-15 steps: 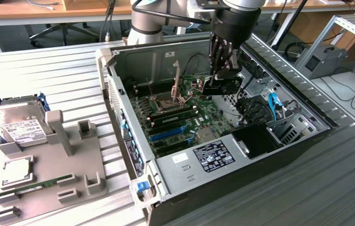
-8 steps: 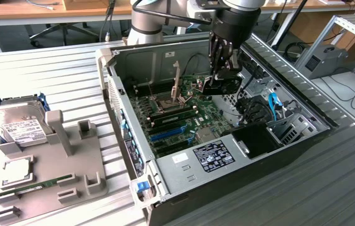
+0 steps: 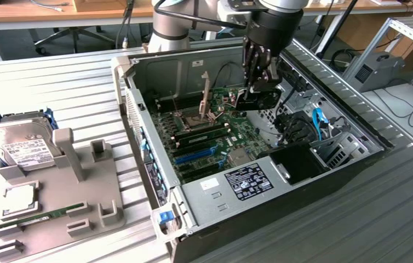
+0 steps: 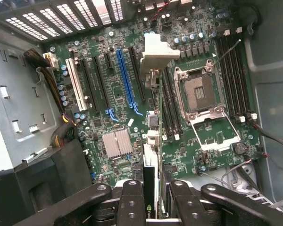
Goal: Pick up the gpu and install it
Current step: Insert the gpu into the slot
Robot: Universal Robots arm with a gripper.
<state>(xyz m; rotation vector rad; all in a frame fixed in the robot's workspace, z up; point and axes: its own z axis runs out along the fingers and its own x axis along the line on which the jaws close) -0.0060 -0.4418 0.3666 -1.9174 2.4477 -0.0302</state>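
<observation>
The gripper [image 3: 259, 89] is up above the open computer case [image 3: 353, 164], over the green board [image 4: 118, 89]. Its fingers [image 4: 132, 200] pinch the gpu [image 4: 149, 176], one on each side. The gpu hangs in the air, thin edge down (it looks like a skinny black strip) well away from the long blue slot [image 4: 125, 77]. Well apart, on the exterior view's left, a hard drive [image 3: 20, 147] and a green RAM stick [image 3: 46, 215] sit in a gray holder [image 3: 90, 186].
</observation>
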